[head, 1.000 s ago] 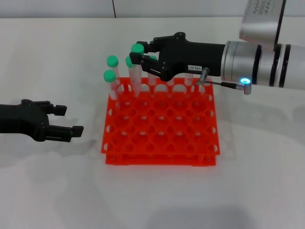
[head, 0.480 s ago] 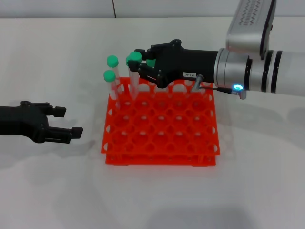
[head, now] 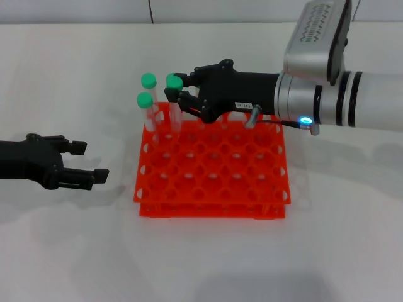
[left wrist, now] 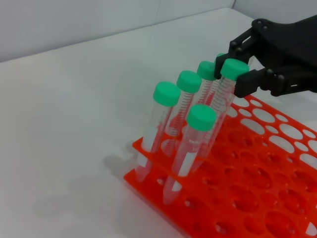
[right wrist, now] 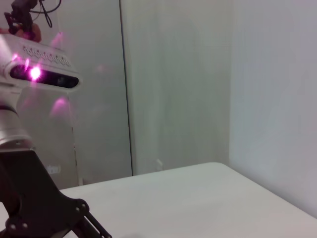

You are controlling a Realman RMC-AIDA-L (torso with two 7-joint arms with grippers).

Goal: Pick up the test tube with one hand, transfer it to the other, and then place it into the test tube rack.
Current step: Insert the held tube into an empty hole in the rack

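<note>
Test tube (head: pixel 174 104) stands in rack (head: pixel 214 165), right gripper (head: pixel 183 93) around it.

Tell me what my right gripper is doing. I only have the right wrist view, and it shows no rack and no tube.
Observer: The right gripper is over the far left corner of the orange-red plastic test tube rack, jaws shut on a clear plastic test tube with a green cap.
Operator: Is that tube in a hole?
Observer: Its lower end appears to reach into a hole in the second row from the back, leaning, next to other green-capped tubes already standing there.
Operator: And the left gripper?
Observer: The left gripper sits low over the white table, left of the rack, jaws open and holding nothing.
</note>
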